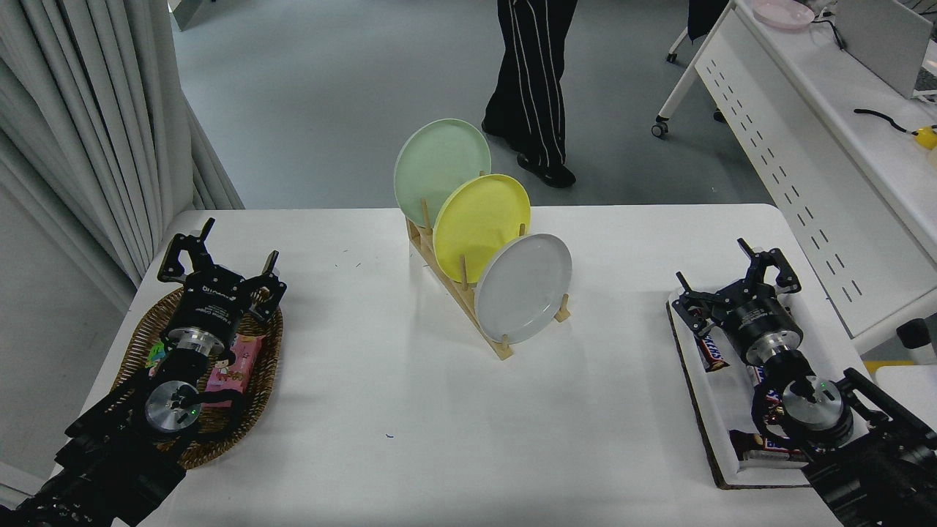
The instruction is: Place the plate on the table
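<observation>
Three plates are held upright in a wooden rack (468,289) at table (381,380) ctr: mint-green plate (441,173) at rear, yellow plate (481,227) in middle, grey-white plate (523,288) at front, overlapped by none. Left end effector (219,252) is parked over a wicker basket (260,380) w/ snack packs, fingers spread, nothing gripped. Right end effector (736,274) is positioned over a white tray (721,417) of candy bars, fingers spread, empty. A person's legs (531,88) are seen beyond the far edge.
</observation>
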